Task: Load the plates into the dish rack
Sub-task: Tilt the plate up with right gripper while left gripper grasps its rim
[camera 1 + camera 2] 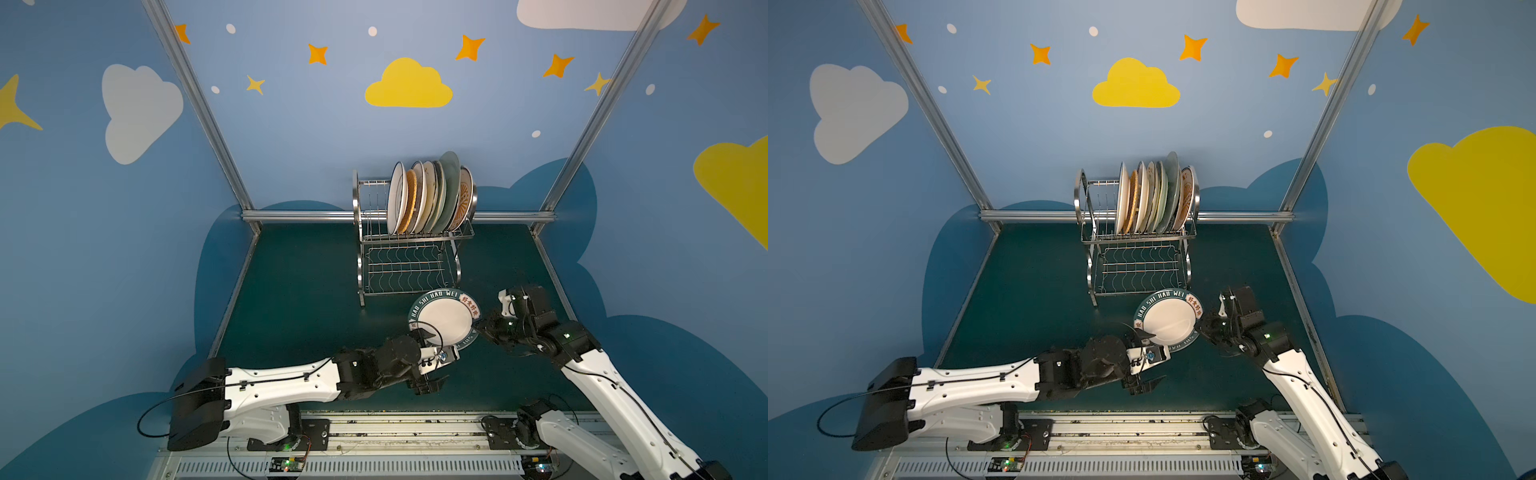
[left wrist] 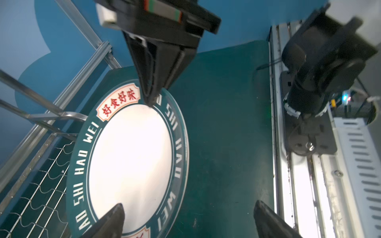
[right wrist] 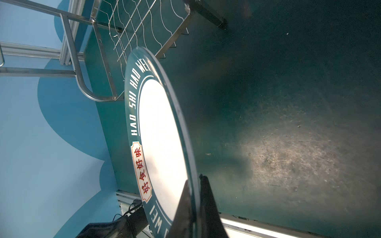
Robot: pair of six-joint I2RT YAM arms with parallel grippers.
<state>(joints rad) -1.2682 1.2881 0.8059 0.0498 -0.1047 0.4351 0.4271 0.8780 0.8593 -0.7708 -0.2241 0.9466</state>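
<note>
Robot test cell in a lab. Blue walls (image 1: 311,137) painted with clouds and stars box in a green table (image 1: 299,299), aluminium posts (image 1: 199,108) at the corners. Two white-and-black robot arms (image 1: 282,382) mount on a metal rail (image 1: 395,432) along the bottom edge of both top views, a circuit board (image 1: 286,464) with lit LEDs below it. Dish rack (image 1: 415,237) with plates (image 1: 419,199) at centre.

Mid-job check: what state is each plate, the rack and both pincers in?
teal lettered plate: tilted, pinched at its rim.
right pincer: shut on that rim.
left pincer: open, straddling the plate's edge.
racked plates: on edge in upper tier.
dish rack: upright; lower shelf empty.
</note>
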